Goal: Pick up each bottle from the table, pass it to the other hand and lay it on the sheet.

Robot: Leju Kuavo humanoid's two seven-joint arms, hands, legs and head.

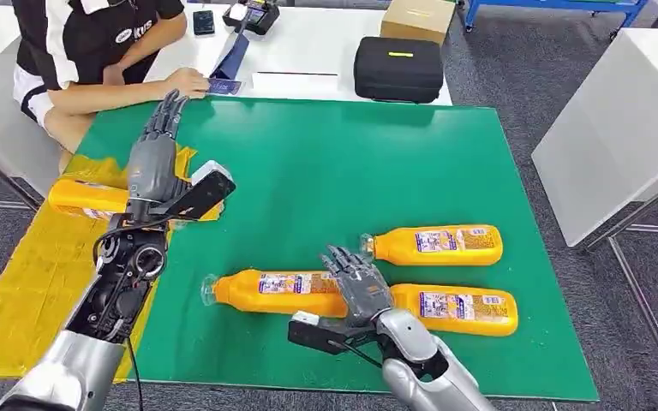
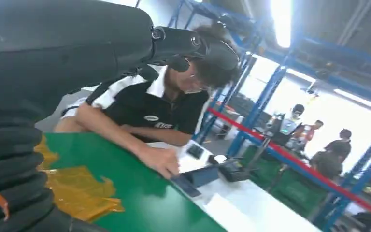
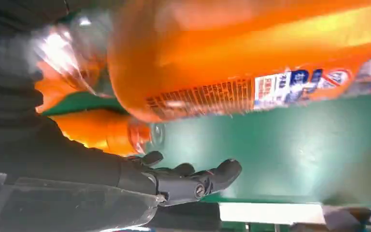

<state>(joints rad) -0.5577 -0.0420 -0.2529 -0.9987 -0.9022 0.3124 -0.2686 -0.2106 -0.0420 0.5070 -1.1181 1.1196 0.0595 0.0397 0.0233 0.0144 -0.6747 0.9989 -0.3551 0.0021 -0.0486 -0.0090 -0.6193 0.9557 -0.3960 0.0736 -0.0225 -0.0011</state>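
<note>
My right hand (image 1: 358,282), fingers spread and empty, is down on the near edge of the green tabletop (image 1: 326,163), in the gap between two orange bottles. One bottle (image 1: 274,292) lies just left of it, another (image 1: 458,308) just right; a third bottle (image 1: 435,245) lies behind. My left hand (image 1: 156,145), fingers straight and apart, holds nothing over the left edge. A fourth bottle (image 1: 86,199) lies on the yellow sheet (image 1: 34,282). A person (image 1: 94,51) sits at the far-left corner.
</note>
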